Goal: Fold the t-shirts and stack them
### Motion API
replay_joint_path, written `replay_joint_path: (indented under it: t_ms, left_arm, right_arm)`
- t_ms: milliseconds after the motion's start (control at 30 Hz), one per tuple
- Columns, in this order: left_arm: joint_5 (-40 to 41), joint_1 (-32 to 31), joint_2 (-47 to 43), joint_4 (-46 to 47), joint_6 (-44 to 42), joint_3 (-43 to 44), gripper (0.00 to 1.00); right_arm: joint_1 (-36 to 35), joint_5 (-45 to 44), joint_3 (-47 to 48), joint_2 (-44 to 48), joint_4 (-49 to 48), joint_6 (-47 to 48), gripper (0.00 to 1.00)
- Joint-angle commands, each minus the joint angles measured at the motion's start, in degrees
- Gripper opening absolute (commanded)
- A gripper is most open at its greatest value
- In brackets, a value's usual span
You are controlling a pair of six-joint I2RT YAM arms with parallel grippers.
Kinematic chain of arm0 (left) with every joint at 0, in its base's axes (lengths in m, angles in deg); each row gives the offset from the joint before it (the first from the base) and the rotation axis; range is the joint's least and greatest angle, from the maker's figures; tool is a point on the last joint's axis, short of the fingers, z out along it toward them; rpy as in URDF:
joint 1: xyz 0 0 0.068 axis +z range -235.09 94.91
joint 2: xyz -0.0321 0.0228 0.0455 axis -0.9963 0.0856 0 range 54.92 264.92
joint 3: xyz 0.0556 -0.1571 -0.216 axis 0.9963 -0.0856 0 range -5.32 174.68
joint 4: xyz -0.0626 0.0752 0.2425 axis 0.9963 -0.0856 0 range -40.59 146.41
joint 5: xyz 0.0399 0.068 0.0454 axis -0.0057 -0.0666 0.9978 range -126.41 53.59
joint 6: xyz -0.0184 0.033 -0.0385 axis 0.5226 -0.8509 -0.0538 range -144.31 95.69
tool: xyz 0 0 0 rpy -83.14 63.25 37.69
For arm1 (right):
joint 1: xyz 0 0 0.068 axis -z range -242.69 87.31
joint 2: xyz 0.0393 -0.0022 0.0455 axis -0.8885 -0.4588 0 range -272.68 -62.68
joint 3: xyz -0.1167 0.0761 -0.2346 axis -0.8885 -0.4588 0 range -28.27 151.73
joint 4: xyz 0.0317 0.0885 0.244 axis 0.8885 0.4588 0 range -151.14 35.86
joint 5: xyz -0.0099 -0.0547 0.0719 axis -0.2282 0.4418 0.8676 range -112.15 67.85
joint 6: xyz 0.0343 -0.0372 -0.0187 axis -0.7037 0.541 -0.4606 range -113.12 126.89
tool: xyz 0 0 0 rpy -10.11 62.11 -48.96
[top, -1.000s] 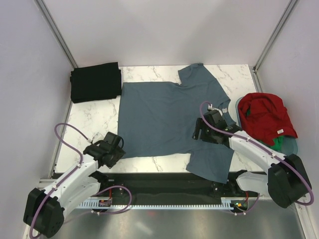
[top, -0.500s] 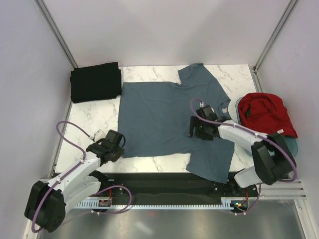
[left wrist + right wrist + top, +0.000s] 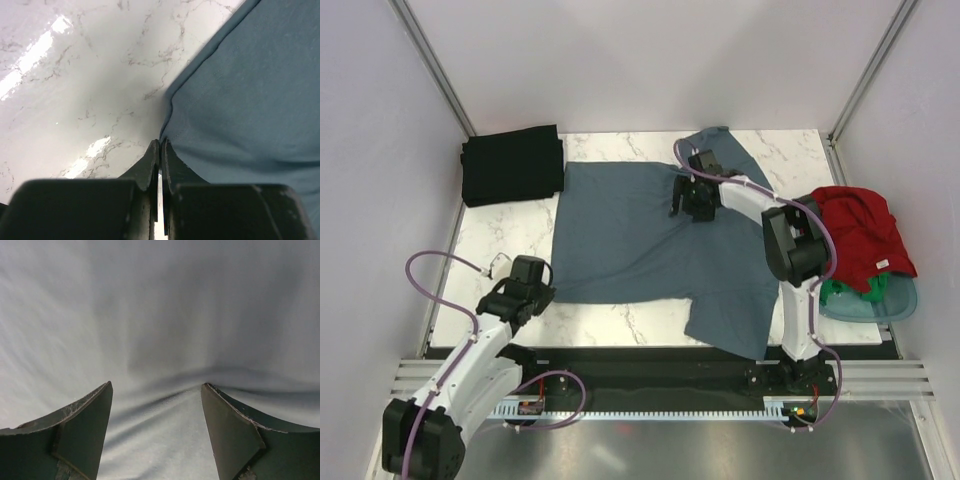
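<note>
Directly under right hand [image 3: 156,388], blue-grey tee [image 3: 165,315]

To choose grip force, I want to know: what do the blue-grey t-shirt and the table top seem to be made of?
Blue-grey t-shirt: soft matte knit cloth, probably cotton; it wrinkles and shows a stitched hem. Table top: hard, glossy, white with grey veins; marble or an imitation.

Green tee [image 3: 838,293]: you get slivers only, the rest buried under red tee [image 3: 855,235]. Slate tee [image 3: 160,315] fills your right wrist view, blurred, edges cut off.
</note>
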Motion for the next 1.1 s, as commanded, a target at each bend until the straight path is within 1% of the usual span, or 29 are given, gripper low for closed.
replay_joint_path:
  t_ms: [0, 33, 67, 133, 167, 233, 267, 333, 400, 433, 467, 500, 533, 567, 600, 633, 667, 700, 733, 767, 800, 833, 867, 900, 933, 1033, 1067]
  left_arm:
    - [0.46, 1.75, 0.61, 2.45, -4.33, 2.17, 0.02]
    - [0.2, 2.1, 0.96, 2.81, -4.51, 2.17, 0.02]
    - [-0.15, 2.54, 1.23, 3.25, -5.03, 2.09, 0.02]
    - [-1.12, 3.86, 2.11, 4.56, -5.57, 2.09, 0.02]
    - [-1.73, 4.39, 2.46, 5.01, -6.35, 2.26, 0.02]
    - [-2.53, 5.97, 3.86, 5.89, -7.41, 2.7, 0.02]
    - [-2.97, 6.23, 4.3, 6.06, -7.85, 3.31, 0.02]
    - [-3.76, 6.5, 5.45, 6.15, -8.55, 4.02, 0.02]
    - [-4.9, 6.5, 5.45, 6.15, -8.91, 4.28, 0.02]
    - [-5.43, 6.5, 5.19, 6.33, -8.91, 4.2, 0.02]
    - [-5.69, 6.5, 5.01, 6.59, -9.08, 3.76, 0.02]
    - [-6.13, 6.5, 4.58, 6.68, -9.17, 3.5, 0.02]
    - [-6.22, 6.5, 4.14, 6.85, -9.34, 3.14, 0.02]
    - [-6.31, 6.5, 3.87, 6.94, -9.35, 2.79, 0.02]
    - [-6.4, 6.5, 3.61, 6.86, -9.43, 2.62, 0.02]
    - [-6.66, 6.5, 3.52, 6.94, -9.61, 2.61, 0.02]
    - [-6.84, 6.5, 2.99, 6.86, -9.61, 2.61, 0.02]
    - [-7.19, 6.5, 2.73, 6.6, -9.7, 2.53, 0.02]
    - [-7.54, 6.5, 2.55, 6.42, -9.7, 2.53, 0.02]
    - [-7.71, 6.5, 1.94, 6.33, -9.79, 2.79, 0.02]
    - [-7.89, 6.5, 1.67, 6.16, -9.79, 2.79, 0.02]
    - [-8.07, 6.5, 1.41, 5.81, -9.87, 2.88, 0.02]
    - [-8.16, 6.5, 1.15, 5.71, -9.96, 3.05, 0.02]
    - [-8.16, 6.5, 0.97, 5.54, -10.05, 3.23, 0.02]
    - [-8.16, 6.5, 0.88, 5.19, -10.22, 3.32, 0.02]
    - [-8.24, 6.5, 1.32, 4.66, -10.31, 4.02, 0.02]
    - [-8.5, 6.5, 1.41, 4.57, -10.4, 4.28, 0.02]
  right_arm:
    - [0.11, -1.1, 8.69, -8.82, 4.26, 2.7, 0.79]
    - [0.11, -1.11, 12.71, -10.58, 4.8, 2.79, 0.79]
    - [0.2, -1.11, 14.75, -13.73, 5.24, 2.88, 0.79]
    - [0.2, -1.02, 19.06, -16.82, 7.0, 3.32, 0.79]
    - [0.2, -0.84, 23.52, -19.62, 8.39, 3.58, 0.79]
    - [0.2, -0.23, 29.76, -21.93, 10.33, 4.02, 0.79]
    - [0.29, 0.3, 30.93, -23.15, 10.95, 4.29, 0.79]
    - [0.29, 0.65, 31.74, -22.47, 12.1, 5.6, 0.78]
    - [0.29, -0.49, 30.08, -18.44, 12.63, 6.92, 0.79]
    - [0.29, -1.45, 26.94, -16.33, 12.8, 8.14, 0.79]
    - [0.37, -3.72, 24.9, -11.35, 12.63, 8.85, 0.79]
    - [0.29, -5.4, 22.79, -8.43, 12.54, 9.21, 0.8]
    - [0.37, -7.5, 18.16, -5.53, 12.54, 9.47, 0.81]
    - [0.29, -9.0, 15.59, 0.5, 12.54, 9.65, 0.81]
    - [0.29, -12.41, 12.87, 3.78, 12.63, 9.48, 0.81]
    - [0.46, -14.01, 7.01, 7.04, 12.71, 8.69, 0.82]
    - [0.46, -15.59, 3.82, 13.51, 12.89, 7.64, 0.82]
    - [0.38, -18.13, 0.48, 16.7, 13.33, 6.84, 0.82]
    - [0.55, -19.9, -6.34, 23.17, 13.77, 5.71, 0.82]
    - [0.64, -21.13, -9.89, 26.37, 14.73, 4.39, 0.82]
    - [0.73, -21.84, -13.49, 29.62, 15.26, 0.46, 0.82]
    - [0.73, -21.5, -20.49, 32.7, 15.44, -1.14, 0.81]
    - [0.73, -20.63, -23.95, 38.56, 15.44, -2.81, 0.81]
    - [0.81, -19.57, -27.12, 41.23, 15.53, -5.96, 0.8]
    - [0.64, -17.65, -32.89, 45.78, 15.61, -7.56, 0.8]
    - [-0.41, -15.7, -41.7, 51.87, 15.7, -11.17, 0.79]
    - [-0.76, -16.13, -43.3, 52.94, 16.31, -11.79, 0.79]
